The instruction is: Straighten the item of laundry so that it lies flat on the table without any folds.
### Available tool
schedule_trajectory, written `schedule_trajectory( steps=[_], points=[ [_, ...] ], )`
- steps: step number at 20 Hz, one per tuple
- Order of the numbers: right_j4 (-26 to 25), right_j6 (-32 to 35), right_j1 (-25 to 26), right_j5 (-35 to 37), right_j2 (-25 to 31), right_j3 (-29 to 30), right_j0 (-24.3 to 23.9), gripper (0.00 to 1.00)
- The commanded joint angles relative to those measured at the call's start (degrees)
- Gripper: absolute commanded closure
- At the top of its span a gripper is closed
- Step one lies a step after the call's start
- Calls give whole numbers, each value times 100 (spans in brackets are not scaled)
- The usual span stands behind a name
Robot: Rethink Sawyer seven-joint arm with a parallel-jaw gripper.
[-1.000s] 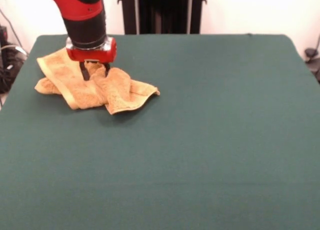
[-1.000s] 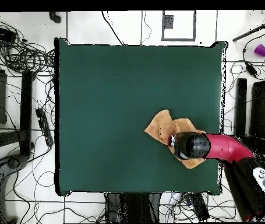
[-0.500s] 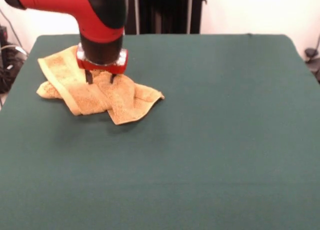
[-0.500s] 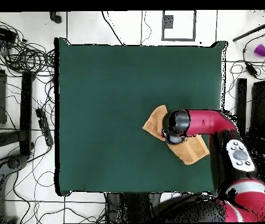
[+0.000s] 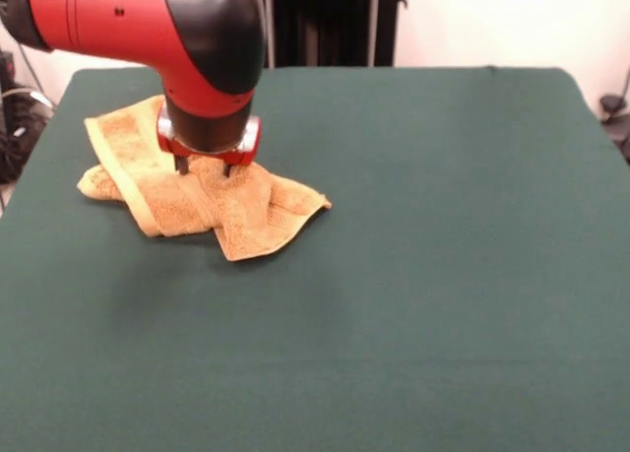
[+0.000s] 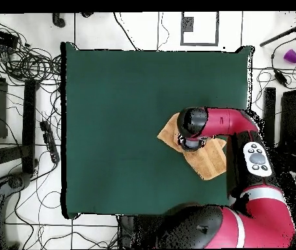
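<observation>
Green table (image 5: 443, 275) with crumpled towel (image 5: 246, 211) directly beneath the gripper (image 5: 204, 166), whose tips press into the folds; grip state indiscernible, arm hiding the towel's middle.

Towel (image 5: 197, 201): orange-yellow all over, a nubby terry look; one smoother, slightly lighter woven band shows along the edge of its left part.
Tabletop (image 5: 423, 275): dark green, plain and even, a felt-like matte with no pattern anywhere.
Arm (image 5: 118, 24): bright red shell, and there's a glossy black section curving down toward the wrist.
Gripper (image 5: 205, 166): red collar with a pale, silvery trim just above it; two thin dark tips poke out below.
Arm from overhead (image 6: 228, 124): red again with a black rounded cap, plus a light grey panel carrying dark buttons.
Floor (image 6: 144, 29): white tiles with dark joint lines, black cables strewn over them.
</observation>
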Motion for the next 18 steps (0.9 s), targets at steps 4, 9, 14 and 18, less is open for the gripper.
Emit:
schedule_trajectory(
  steps=[4,9,14,18],
  points=[
    [611,1130,561,-406,290,-686,393,0],
    [765,1041,572,-288,228,-762,437,0],
    [1063,1045,546,149,262,-1004,463,0],
    [1298,989,660,720,284,-1474,496,0]
  ],
)
